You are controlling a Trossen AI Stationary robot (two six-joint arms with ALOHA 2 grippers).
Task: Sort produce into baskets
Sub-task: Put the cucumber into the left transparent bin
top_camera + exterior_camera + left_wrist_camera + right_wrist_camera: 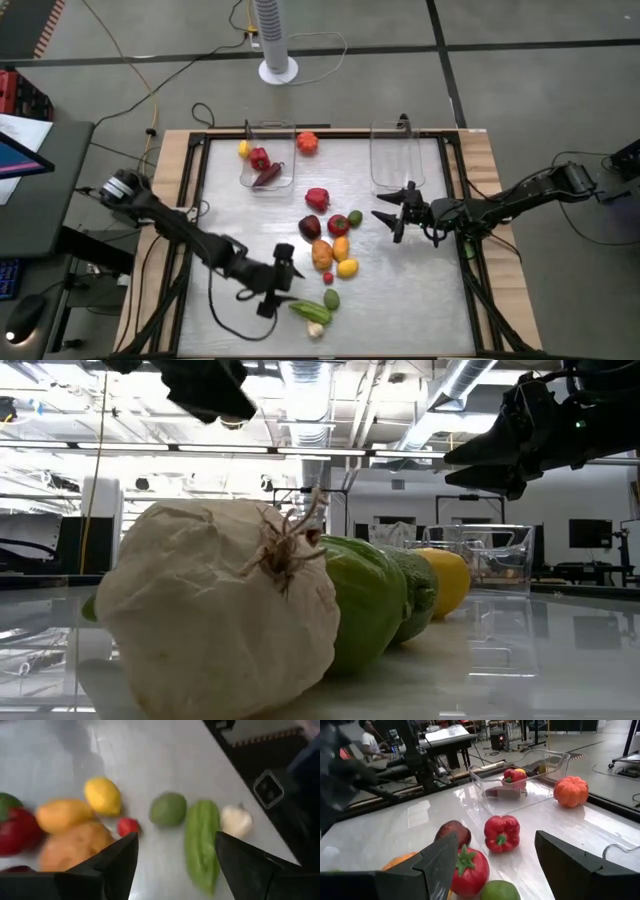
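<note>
Loose produce clustered mid-tabletop (420, 290), near the left claw (272, 284), spread wide, empty. Right claw (398, 212) wide too, by the tomato (338, 225). Likely light, hard, slippery plastic; best gripped across the middle. Left bin (266, 183) partly filled, right bin (396, 156) empty.

I see my left arm reaching in from the table's left edge, its left gripper (280, 278) hovering well above the near middle with fingers spread wide and empty. My right arm stretches in from the right side, its right gripper (393, 220) raised above the table, fingers also parted, holding nothing.
</note>
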